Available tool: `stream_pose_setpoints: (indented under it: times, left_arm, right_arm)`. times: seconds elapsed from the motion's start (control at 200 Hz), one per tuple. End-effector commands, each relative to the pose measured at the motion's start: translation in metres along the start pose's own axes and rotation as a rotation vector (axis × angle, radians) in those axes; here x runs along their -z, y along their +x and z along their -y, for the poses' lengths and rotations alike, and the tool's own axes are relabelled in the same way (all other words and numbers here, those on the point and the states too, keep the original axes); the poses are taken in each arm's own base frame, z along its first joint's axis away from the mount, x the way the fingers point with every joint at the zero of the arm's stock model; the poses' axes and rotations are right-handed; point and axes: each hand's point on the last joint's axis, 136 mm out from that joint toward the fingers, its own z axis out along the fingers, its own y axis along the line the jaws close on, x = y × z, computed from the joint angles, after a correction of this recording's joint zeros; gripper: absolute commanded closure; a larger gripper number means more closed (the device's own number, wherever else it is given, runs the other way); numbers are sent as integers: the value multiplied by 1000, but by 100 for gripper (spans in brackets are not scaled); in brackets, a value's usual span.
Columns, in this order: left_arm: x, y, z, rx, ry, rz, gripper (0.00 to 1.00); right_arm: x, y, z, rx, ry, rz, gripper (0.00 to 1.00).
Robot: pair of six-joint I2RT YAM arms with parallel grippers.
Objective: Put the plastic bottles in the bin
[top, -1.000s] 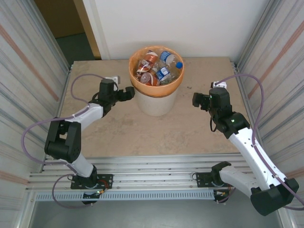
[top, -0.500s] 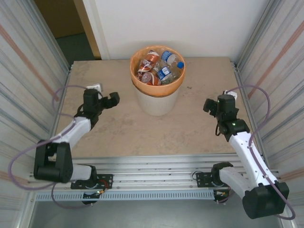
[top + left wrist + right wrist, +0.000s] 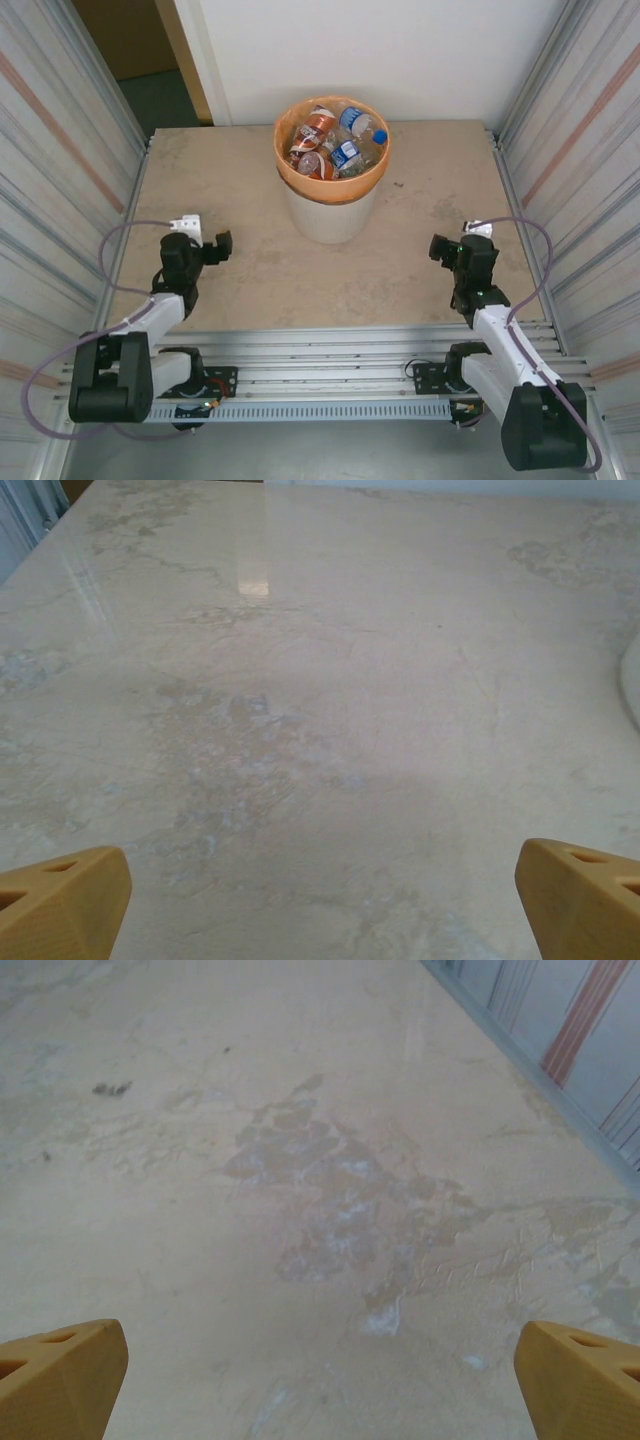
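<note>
Left gripper (image 3: 220, 245): at the left side of the desk (image 3: 400, 200), about 9 o'clock from its centre. Jaws spread wide, nothing held; orange fingertips (image 3: 60, 905) far apart over bare marbled surface.

Right gripper (image 3: 438, 248): about 3 o'clock, jaws likewise spread wide and empty, over bare desk.

Bin (image 3: 330, 222): off-white, orange liner (image 3: 300, 180) folded over the rim, upright toward 12 o'clock, well apart from both grippers.

Plastic bottles (image 3: 335, 140): heaped inside the bin up to its rim; clear bodies, red and blue labels, blue and white caps.
</note>
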Motion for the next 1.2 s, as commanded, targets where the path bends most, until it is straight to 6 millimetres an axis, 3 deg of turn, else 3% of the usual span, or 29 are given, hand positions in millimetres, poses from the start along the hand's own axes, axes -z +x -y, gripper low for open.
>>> stream_pose_setpoints:
  times: [0.0,0.135,0.245,0.296,0.496,0.696,0.877,0.942,1.192]
  left_arm:
    - [-4,-24,-10,-46,-19,140,1]
    - [-14,-18,-4,-34,23,166,1]
    - [-29,-4,-1,-38,40,151,1]
    - [-34,-8,1,-56,55,168,1]
    - [-53,-2,20,-95,164,5,1]
    - [-53,-2,16,-92,109,12,1]
    - [-53,-2,16,-95,108,14,1]
    - [-53,-2,16,-95,105,12,1]
    - [-53,-2,16,-96,104,12,1]
  right_arm:
    - [-6,-17,-4,-25,-49,97,2]
    - [-17,-22,-6,-53,-70,144,2]
    - [-35,-12,-10,-41,-82,109,2]
    - [-43,-10,-14,-35,-95,106,2]
    - [-67,-14,-22,7,-137,107,2]
    - [-93,5,-21,-14,-167,80,2]
    - [-94,5,-31,18,-208,57,2]
    - [-95,7,-46,65,-280,39,2]
    - [-93,8,-47,66,-302,40,2]
